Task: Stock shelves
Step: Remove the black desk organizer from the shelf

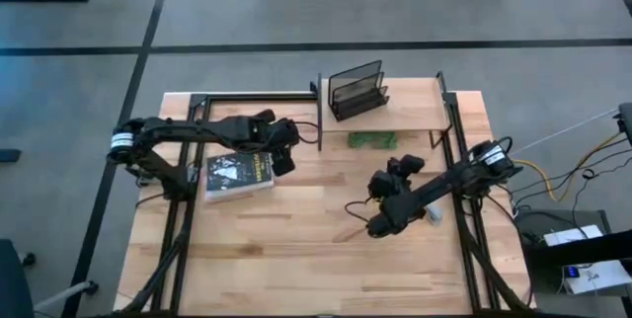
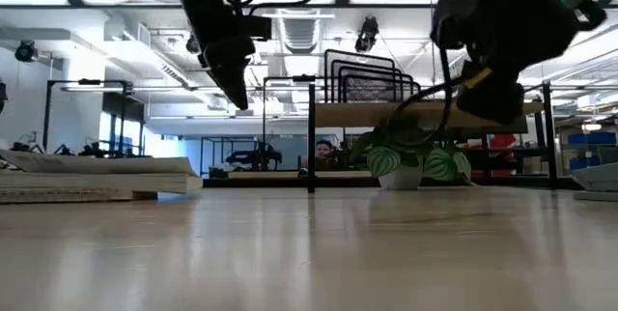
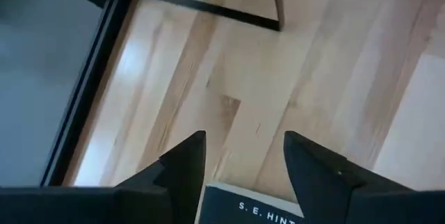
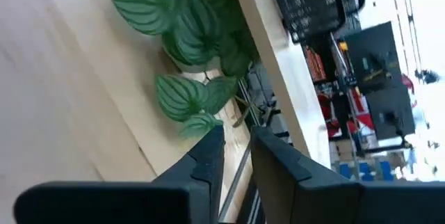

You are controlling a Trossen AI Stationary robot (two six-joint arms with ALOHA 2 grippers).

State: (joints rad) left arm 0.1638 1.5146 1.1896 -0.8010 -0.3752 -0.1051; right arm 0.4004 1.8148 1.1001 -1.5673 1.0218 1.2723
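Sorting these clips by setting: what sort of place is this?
Likely a robotics lab or workshop. The low view shows fluorescent ceiling lights and workbenches with gear behind the table; cables trail over a grey floor, and a person sits far back.

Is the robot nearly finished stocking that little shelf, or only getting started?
It looks early. The shelf carries only a black wire rack, and a small plant sits under it. The book lies flat on the table. The left gripper hangs open above the book's edge, holding nothing; the right gripper points toward the plant. Lifting and placing the book remain.
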